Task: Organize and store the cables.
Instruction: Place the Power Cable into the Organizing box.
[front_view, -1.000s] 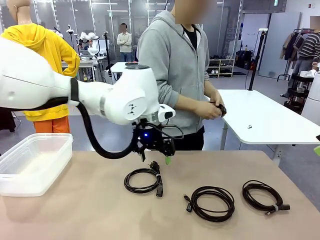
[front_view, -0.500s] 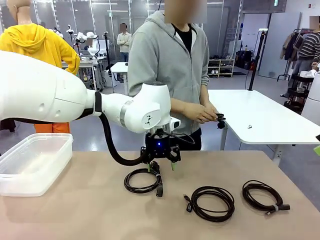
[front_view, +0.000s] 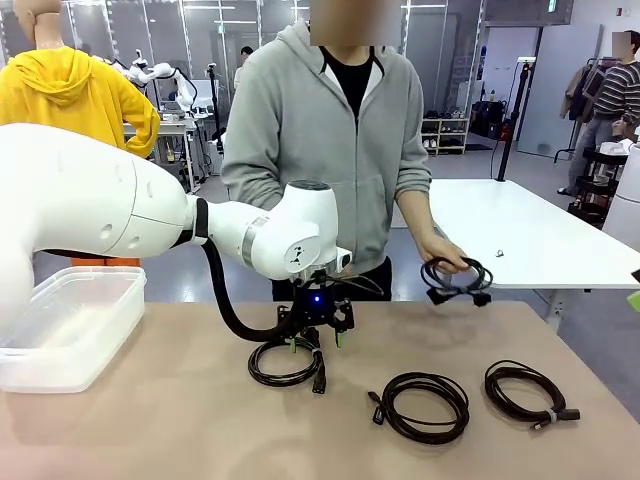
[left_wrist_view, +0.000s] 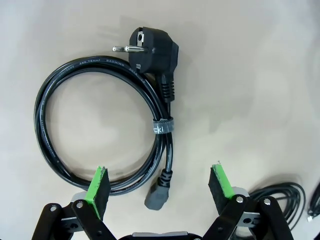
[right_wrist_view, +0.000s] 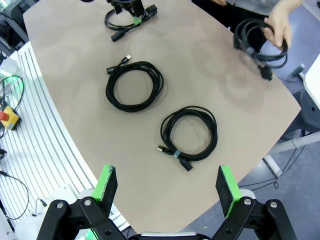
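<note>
Black power cord wound in a round coil (front_view: 285, 380), with a two-pin plug, a grey angled connector and a grey tie strap round its strands, lay flat on the beige tabletop (front_view: 150, 420) just left of centre. Low over it hung the left gripper (front_view: 314, 340), its green-padded fingers spread wide; in the left wrist view the gripper (left_wrist_view: 160, 175) straddled the near side of that coil (left_wrist_view: 90, 64), with the grey connector between the pads, though I could not tell whether either pad touched the cord. Two more thin black coiled cables rested farther right on the table, apart from each other: a middle one (front_view: 425, 380) and a right-hand one (front_view: 495, 385) bound by a pale tie. From well above the table, the right gripper (right_wrist_view: 169, 182) stood fully spread with nothing between its pads. Across the table, a person's hand (front_view: 440, 252) held a fourth black coil (front_view: 478, 272) above the far edge. At the table's left sat a clear plastic bin (front_view: 70, 300).
</note>
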